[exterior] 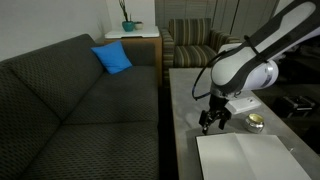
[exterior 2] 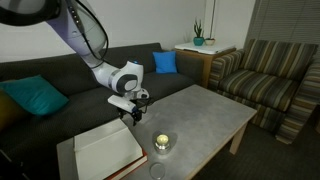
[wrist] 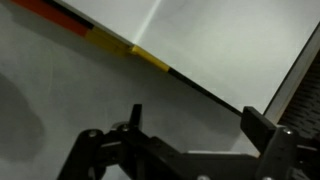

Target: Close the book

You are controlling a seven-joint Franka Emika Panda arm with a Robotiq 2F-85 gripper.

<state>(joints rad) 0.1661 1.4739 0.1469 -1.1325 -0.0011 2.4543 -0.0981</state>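
The book lies open on the grey table, its plain white pages facing up. It shows in both exterior views and fills the top of the wrist view, where a red and yellow cover edge runs along its border. My gripper hangs just above the table beside the book's far edge, also seen in an exterior view. In the wrist view its two fingers stand apart with only bare table between them. It is open and empty.
A small round silver tin sits on the table near the book, also seen in an exterior view. A dark sofa with blue cushions runs along the table. A striped armchair stands at the table's end.
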